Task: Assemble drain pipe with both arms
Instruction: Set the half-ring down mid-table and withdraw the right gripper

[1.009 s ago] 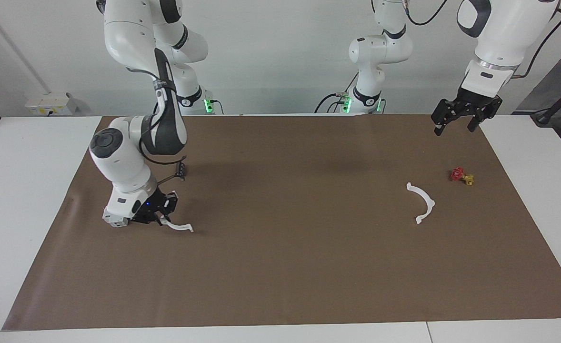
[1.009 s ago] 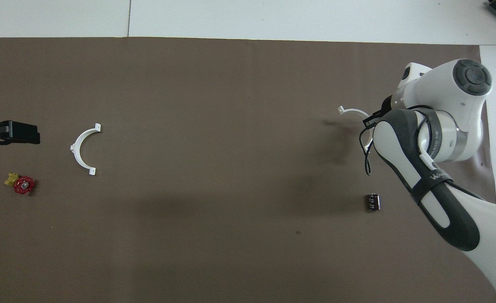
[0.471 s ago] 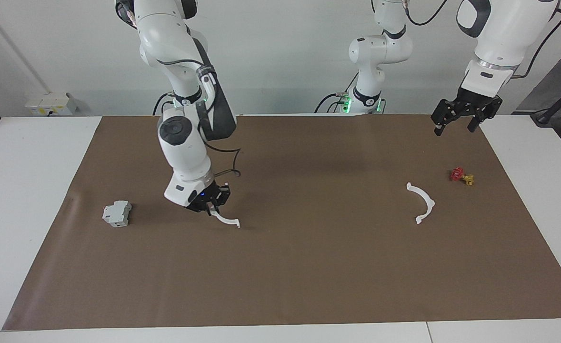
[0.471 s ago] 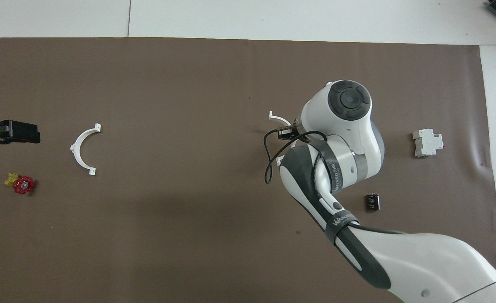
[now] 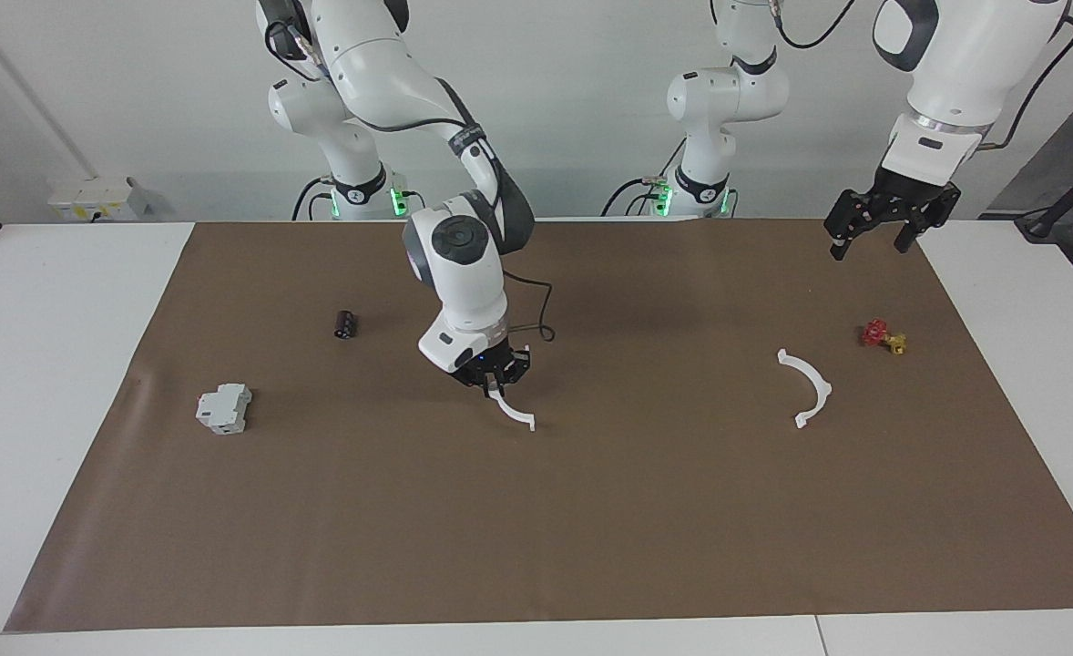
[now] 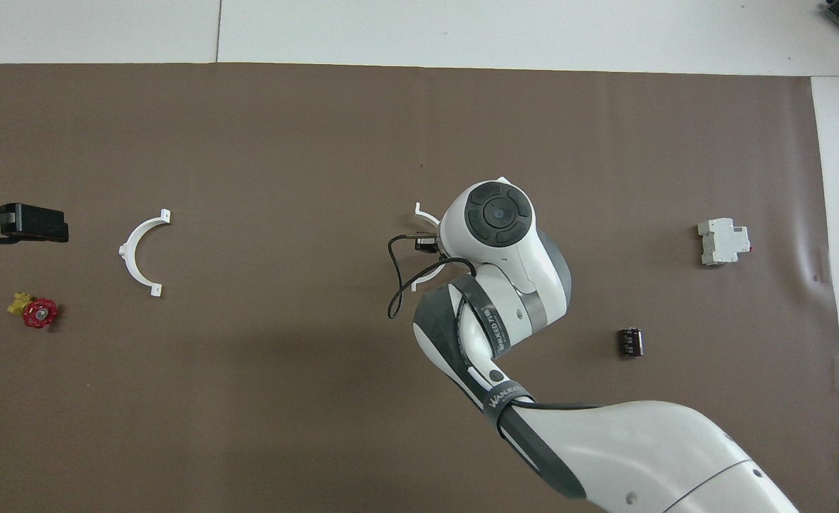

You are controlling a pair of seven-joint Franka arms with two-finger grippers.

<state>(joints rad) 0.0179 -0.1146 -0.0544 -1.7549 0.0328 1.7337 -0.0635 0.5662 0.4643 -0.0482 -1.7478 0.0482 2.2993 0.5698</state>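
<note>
White plastic, one half-ring arc (image 5: pixel 516 413), hangs clamped in my right gripper (image 5: pixel 495 386) over the brown mat (image 5: pixel 591 510) at centre frame in the facing view. The step in hand, as I judge it, is carrying this half toward its mate. The other half-ring arc (image 5: pixel 808 386) lies flat at centre right of that view, well apart from mine. My left gripper (image 5: pixel 875 230) waits at upper right, jaws apart and empty. Next I must pick up the lying arc and align the end tabs, curves facing.
</note>
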